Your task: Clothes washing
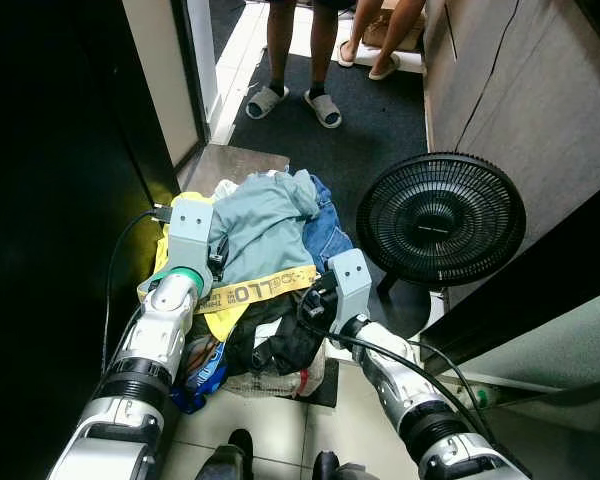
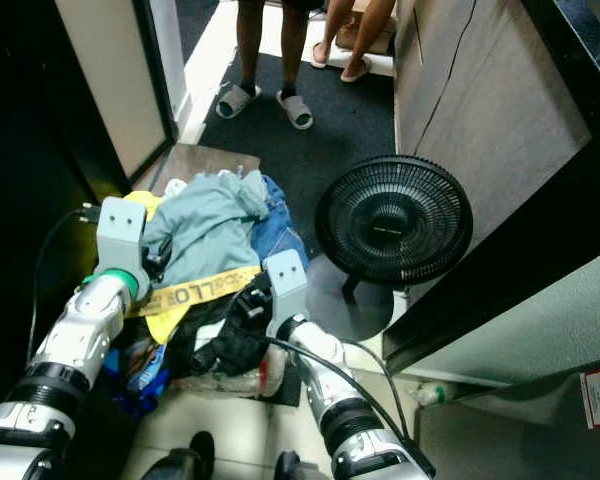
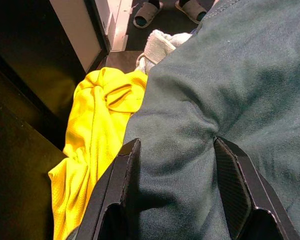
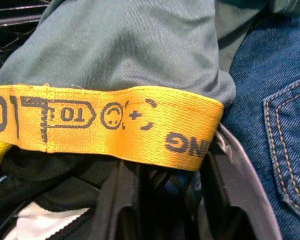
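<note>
Jaws of the left gripper are parted at the grey-green shirt, while the right gripper's are parted under the yellow band.

Clothes pile on floor, taken as landmark. Fan stands right of the pile, just beside it. Doormat lies behind the pile. Two people's feet stand farther behind, well apart. Cabinet wall behind the fan.
</note>
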